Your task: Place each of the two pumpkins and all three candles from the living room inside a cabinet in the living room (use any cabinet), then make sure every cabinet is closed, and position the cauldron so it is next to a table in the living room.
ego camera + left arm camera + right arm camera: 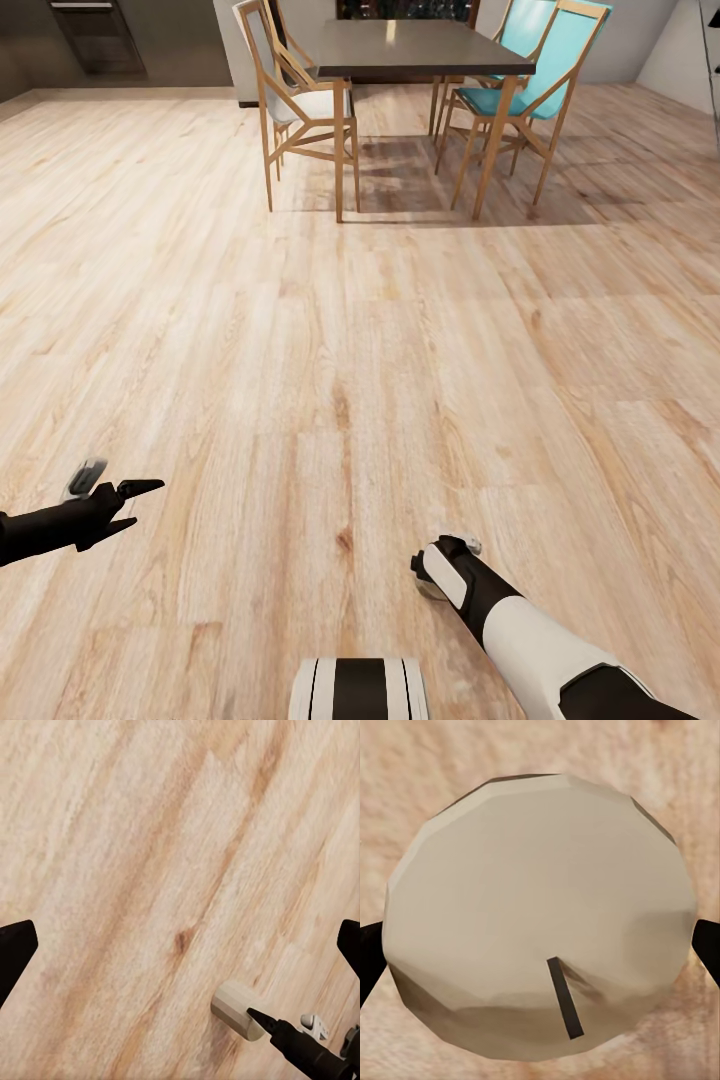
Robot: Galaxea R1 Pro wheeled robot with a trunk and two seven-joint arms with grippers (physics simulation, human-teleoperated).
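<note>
Pale wood floor (330,360) stretches ahead to a dark dining table (415,50) ringed by wooden chairs (290,100), two of them with teal seats. The right gripper (540,945) points down, its fingers clamped on either side of a grey-beige candle (540,915) whose dark wick shows on top; from the left wrist that candle (238,1009) hangs just above the planks. The left gripper (130,500) hovers low at the left, fingers spread wide and empty.
</note>
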